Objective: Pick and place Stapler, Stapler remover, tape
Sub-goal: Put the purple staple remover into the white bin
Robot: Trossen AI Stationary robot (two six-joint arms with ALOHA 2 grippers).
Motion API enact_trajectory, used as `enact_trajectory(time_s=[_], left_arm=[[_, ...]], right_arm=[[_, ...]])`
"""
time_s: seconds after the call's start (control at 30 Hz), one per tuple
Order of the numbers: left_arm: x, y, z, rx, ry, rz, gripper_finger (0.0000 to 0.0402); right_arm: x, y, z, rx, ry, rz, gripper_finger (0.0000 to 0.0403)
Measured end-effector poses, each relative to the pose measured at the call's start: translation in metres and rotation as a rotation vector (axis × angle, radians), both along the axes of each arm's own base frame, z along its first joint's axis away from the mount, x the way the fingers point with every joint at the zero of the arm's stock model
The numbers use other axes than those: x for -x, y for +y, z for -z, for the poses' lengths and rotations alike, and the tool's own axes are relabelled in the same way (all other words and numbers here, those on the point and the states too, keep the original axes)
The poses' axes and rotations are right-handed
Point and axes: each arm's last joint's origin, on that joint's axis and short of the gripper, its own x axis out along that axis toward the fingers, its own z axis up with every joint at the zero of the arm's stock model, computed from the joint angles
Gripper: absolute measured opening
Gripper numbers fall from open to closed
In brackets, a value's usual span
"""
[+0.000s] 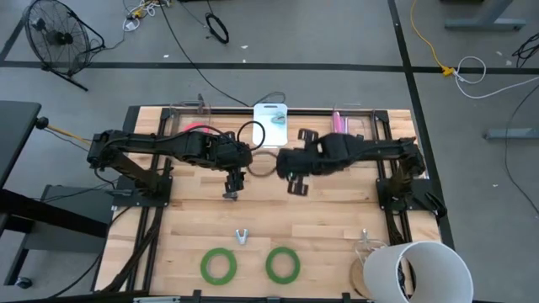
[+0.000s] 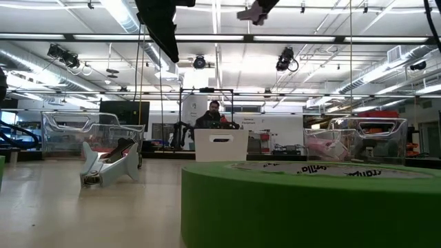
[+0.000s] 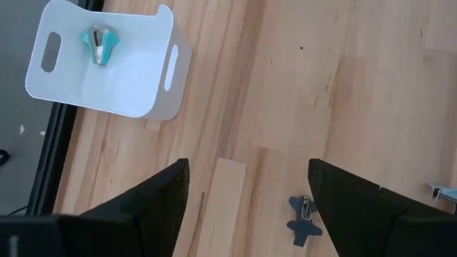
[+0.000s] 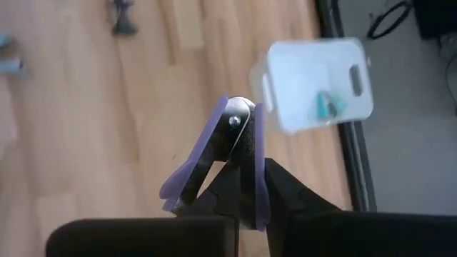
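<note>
My right gripper (image 4: 239, 171) is shut on a purple staple remover (image 4: 232, 143), high over the table's middle (image 1: 295, 183). My left gripper (image 3: 248, 193) hangs open beside it (image 1: 232, 183), holding nothing. A white bin (image 1: 269, 124) at the far edge holds a teal staple remover (image 3: 98, 44). A dark blue remover (image 3: 303, 218) lies flat on the wood below my left gripper. A silver one (image 1: 242, 236) lies nearer the front. Two green tape rolls (image 1: 219, 266) (image 1: 283, 263) lie flat at the near edge. I cannot make out a stapler for certain. My right gripper pinches one of the purple remover's two flat sides (image 4: 251, 187) between its two fingers. The remover's riveted hinge end (image 4: 235, 121) sticks out past the fingertips. The fingers slant down from above. The remover is lifted clear of the table.
Clear bins stand at the far left (image 1: 189, 114) and far right (image 1: 354, 122), with pink things in them. A white cylinder (image 1: 417, 271) stands at the near right corner. Bare wood lies between the arms and the tape rolls. A person (image 2: 213, 114) sits beyond the table.
</note>
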Motion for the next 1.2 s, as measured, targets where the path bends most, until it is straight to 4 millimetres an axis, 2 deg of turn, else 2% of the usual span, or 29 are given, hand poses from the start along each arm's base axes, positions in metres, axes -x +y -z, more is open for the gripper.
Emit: enact_trajectory(time_s=[0.23, 0.6, 0.77, 0.9, 1.2], left_arm=[[0.0, 0.0, 0.0, -0.001, -0.002, 0.001, 0.0291], [0.0, 0.0, 0.0, -0.013, 0.003, 0.024, 0.0291], [0.0, 0.0, 0.0, -0.013, 0.003, 0.024, 0.0291], [0.0, 0.0, 0.0, -0.013, 0.003, 0.024, 0.0291], [-0.002, 0.0, -0.001, -0.013, -0.017, 0.023, 0.0291]], right_arm=[[-0.013, -0.049, -0.006, -0.031, -0.093, 0.003, 0.0027], [-0.019, -0.147, -0.01, -0.123, -0.317, 0.116, 0.0027], [-0.022, -0.187, 0.006, -0.155, -0.418, 0.159, 0.0027], [-0.018, -0.213, 0.028, -0.156, -0.42, 0.234, 0.0027], [-0.01, -0.254, 0.084, -0.208, -0.491, 0.341, 0.0027]])
